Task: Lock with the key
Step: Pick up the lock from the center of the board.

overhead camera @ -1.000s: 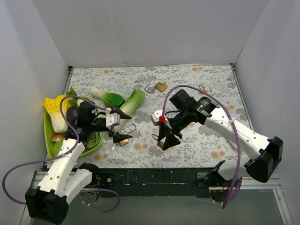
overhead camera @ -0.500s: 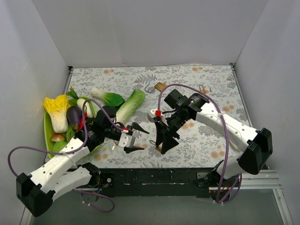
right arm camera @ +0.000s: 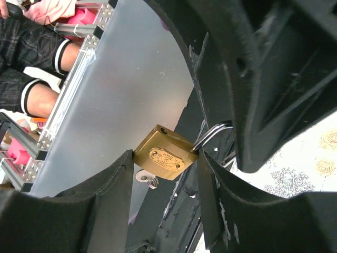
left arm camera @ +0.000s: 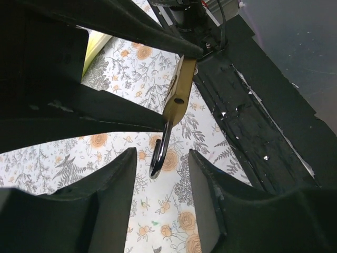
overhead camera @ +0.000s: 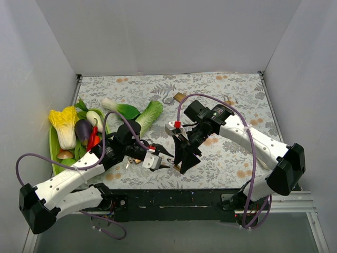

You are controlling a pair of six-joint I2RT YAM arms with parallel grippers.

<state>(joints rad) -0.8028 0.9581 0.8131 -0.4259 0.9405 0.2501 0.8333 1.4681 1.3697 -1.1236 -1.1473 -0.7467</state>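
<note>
Near the front edge of the bench (overhead camera: 226, 87), a little left of centre, I have both arms meeting well above the floral cloth. My right end effector (right arm camera: 165, 158) is clamped on the brass padlock (right arm camera: 167, 156), one finger on each side of the body. From the left wrist camera I see the lock edge-on, its shackle (left arm camera: 160, 150) pointing down and out from the right fingers. My left end effector (left arm camera: 160, 158) is parted. The shackle sits in the gap between its tips, and I see neither of the fingers (left arm camera: 113, 200) touching it. I cannot tell whether the shackle is latched into the body or free.

A small silvery piece (right arm camera: 149, 180) shows at the base of the lock, which I can tell is the key.

Well apart from this, a second padlock (overhead camera: 180, 97) lies toward the back of the bench with its shackle swung out. Two bok choy pieces (overhead camera: 147, 117) lie on the cloth between it and the left arm. At the left side a green tray (overhead camera: 53, 153) holds a yellow cabbage (overhead camera: 64, 125) and an eggplant (overhead camera: 83, 129).
</note>
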